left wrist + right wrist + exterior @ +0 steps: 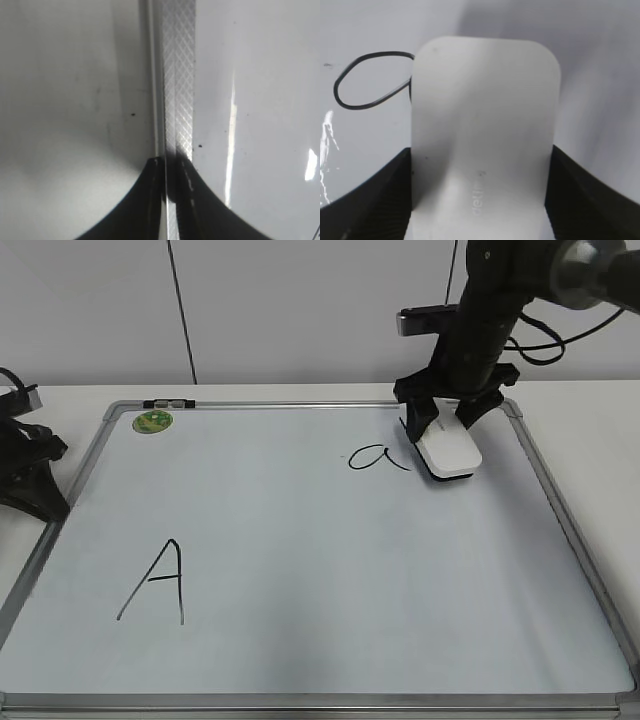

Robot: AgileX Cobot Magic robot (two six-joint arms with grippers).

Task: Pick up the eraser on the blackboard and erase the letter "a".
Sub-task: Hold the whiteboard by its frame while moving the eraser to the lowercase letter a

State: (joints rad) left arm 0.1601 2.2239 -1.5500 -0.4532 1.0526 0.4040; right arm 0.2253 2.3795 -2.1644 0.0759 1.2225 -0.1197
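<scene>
The white eraser (449,451) lies on the blackboard (320,570) at its far right, just right of the small cursive letter "a" (376,457). My right gripper (448,422) is shut on the eraser, one finger on each long side. In the right wrist view the eraser (482,135) fills the middle, its left edge covers the tail of the letter "a" (367,80), and my black fingers (479,200) press on both sides. My left gripper (25,475) rests at the board's left edge; in the left wrist view its fingers (172,200) are shut over the silver frame (177,75).
A larger angular capital "A" (157,580) is drawn at the board's near left. A round green sticker (153,421) sits at the far left corner. The board lies on a white table (60,400) against a white wall.
</scene>
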